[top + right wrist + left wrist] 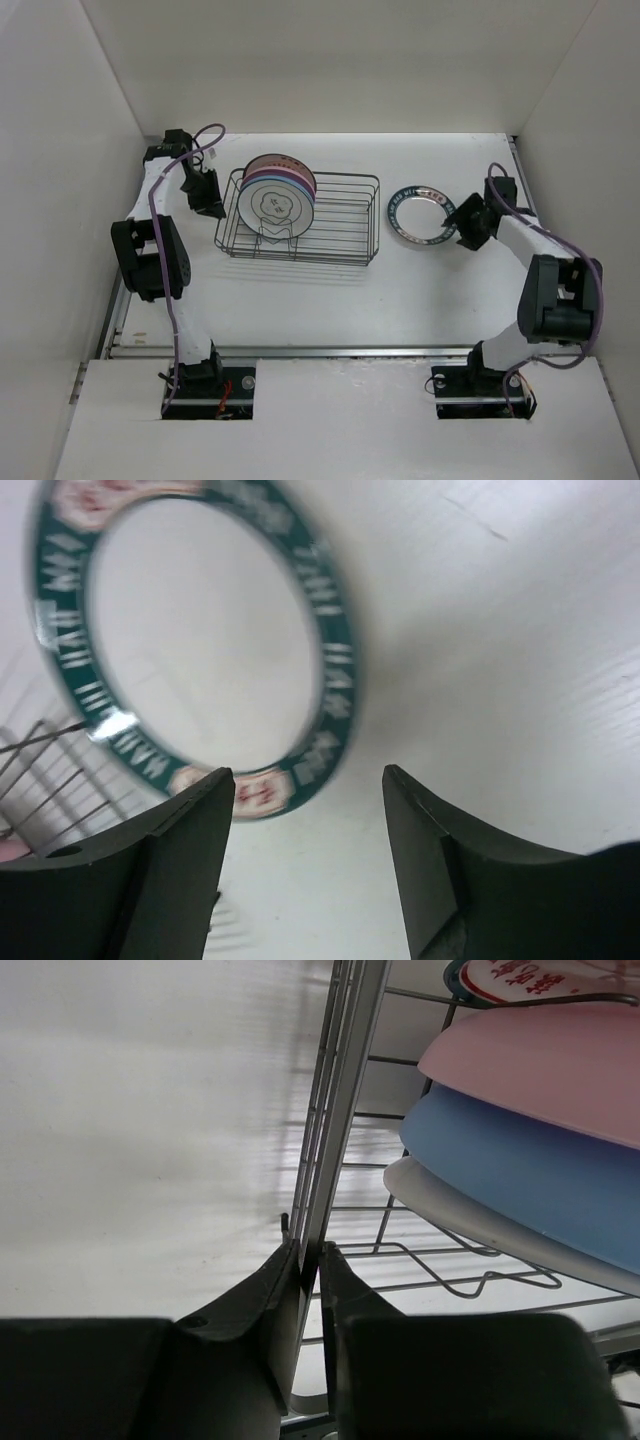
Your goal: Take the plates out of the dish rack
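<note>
Ceramic plates (pixel 280 195): stiff, slick, chippable, so pinch each by its top rim. They stand at the left end of the rack (pixel 350 178); the teal-rimmed plate (pixel 420 214) lies flat on the table (pixel 300 300) to its right. Your left gripper (pixel 310 1250) is clamped on the rack's rim wire, and your right gripper (pixel 305 780) is angled down with jaws apart beside the teal-rimmed plate

One wire dish rack (pixel 335 215) is sitting on the tabletop (pixel 330 300). Four plates (pixel 278 200) are standing inside it (white, blue, pink, plus a red-patterned one behind), while one teal-rimmed plate (pixel 421 214) is lying outside it.
</note>
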Controlling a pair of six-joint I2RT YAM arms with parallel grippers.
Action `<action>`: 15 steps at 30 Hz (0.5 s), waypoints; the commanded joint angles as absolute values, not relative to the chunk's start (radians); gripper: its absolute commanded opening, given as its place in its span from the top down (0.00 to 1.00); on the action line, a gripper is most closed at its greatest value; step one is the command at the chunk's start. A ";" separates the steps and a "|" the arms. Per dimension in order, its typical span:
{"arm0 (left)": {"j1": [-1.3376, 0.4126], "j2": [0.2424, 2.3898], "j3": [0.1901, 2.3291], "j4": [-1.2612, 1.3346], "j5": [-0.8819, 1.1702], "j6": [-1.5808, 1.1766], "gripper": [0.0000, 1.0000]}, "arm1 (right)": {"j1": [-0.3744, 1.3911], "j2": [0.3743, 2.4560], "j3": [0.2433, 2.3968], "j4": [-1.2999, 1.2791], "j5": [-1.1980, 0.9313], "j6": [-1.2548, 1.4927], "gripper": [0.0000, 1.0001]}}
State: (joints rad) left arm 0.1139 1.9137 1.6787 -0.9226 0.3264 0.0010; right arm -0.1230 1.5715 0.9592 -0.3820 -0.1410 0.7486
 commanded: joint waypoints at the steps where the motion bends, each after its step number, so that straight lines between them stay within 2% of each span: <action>1: 0.132 1.927 1.646 -1.025 0.316 -0.011 0.90 | 0.039 1.421 1.126 -0.449 0.117 0.654 0.33; 4: 0.132 1.937 1.646 -1.025 0.316 -0.011 0.75 | 0.256 1.393 1.242 -0.460 0.303 0.549 0.32; 6: 0.132 1.950 1.646 -1.025 0.316 -0.011 0.66 | 0.357 1.393 1.290 -0.407 0.304 0.421 0.32; 8: 0.132 1.950 1.646 -1.025 0.327 -0.002 0.65 | 0.495 1.451 1.353 -0.364 0.198 0.323 0.37; 9: 0.132 1.959 1.646 -1.025 0.327 -0.002 0.66 | 0.532 1.480 1.377 -0.350 0.145 0.233 0.38; 10: 0.132 1.959 1.646 -1.025 0.327 -0.002 0.76 | 0.566 1.511 1.405 -0.341 0.044 0.201 0.40; 11: 0.132 1.959 1.646 -1.034 0.327 -0.002 0.84 | 0.621 1.579 1.464 -0.341 0.002 0.178 0.44; 12: 0.132 1.968 1.646 -1.034 0.315 -0.002 0.91 | 0.641 1.615 1.495 -0.341 -0.029 0.151 0.44; 14: 0.132 1.968 1.657 -1.045 0.299 -0.002 1.00 | 0.688 1.711 1.586 -0.341 -0.079 0.135 0.49; 15: 0.132 1.977 1.657 -1.045 0.288 -0.002 1.00 | 0.701 1.742 1.615 -0.341 -0.080 0.135 0.50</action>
State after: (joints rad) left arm 0.1131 1.9621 1.6547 -0.9871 0.3523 0.0452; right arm 0.6720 1.6398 1.5352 -0.3389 0.0105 0.2451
